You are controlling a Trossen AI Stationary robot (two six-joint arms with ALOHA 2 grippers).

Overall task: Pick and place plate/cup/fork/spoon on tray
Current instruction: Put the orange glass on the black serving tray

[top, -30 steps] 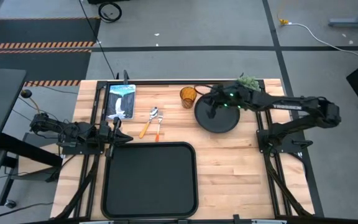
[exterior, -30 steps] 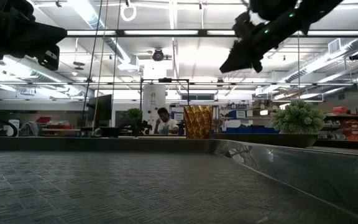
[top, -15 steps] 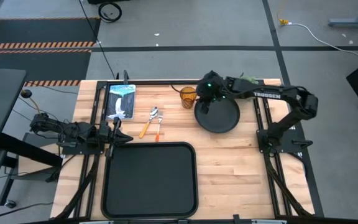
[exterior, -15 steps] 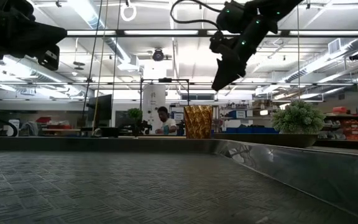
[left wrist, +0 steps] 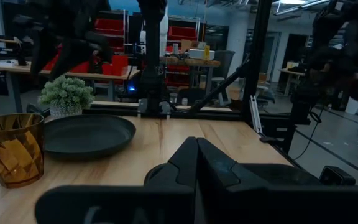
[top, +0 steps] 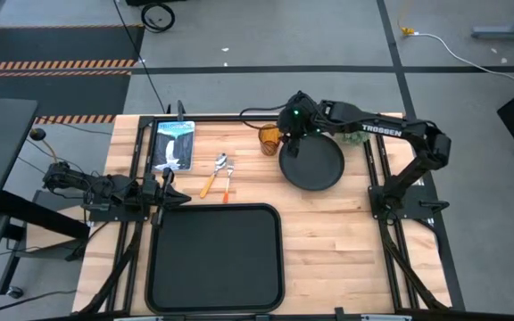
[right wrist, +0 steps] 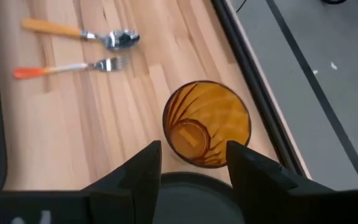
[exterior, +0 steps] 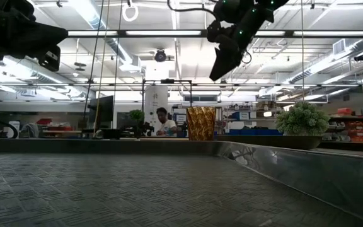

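The amber cup (top: 269, 138) stands upright on the wood near the table's far edge, just left of the round black plate (top: 311, 164). My right gripper (top: 291, 134) hovers open over the plate's far left rim, high above the cup (exterior: 200, 123). In its wrist view its open fingers (right wrist: 148, 163) frame the cup (right wrist: 206, 122) without touching it. The spoon (top: 214, 175) and fork (top: 227, 185) lie side by side left of the cup. The black tray (top: 214, 259) sits at the near edge. My left gripper (top: 172, 191) waits shut by the tray's far left corner.
A green fuzzy plant (top: 357, 118) stands at the far edge behind the plate. A blue and white packet (top: 173, 144) lies at the far left. Black rails run along the table's left (top: 138, 178) and right (top: 373, 178) sides. Bare wood lies right of the tray.
My right gripper has swung from above the plate toward the table's left and far edge, ending close beside the cup. The cup, plate, fork and spoon have stayed where they were.
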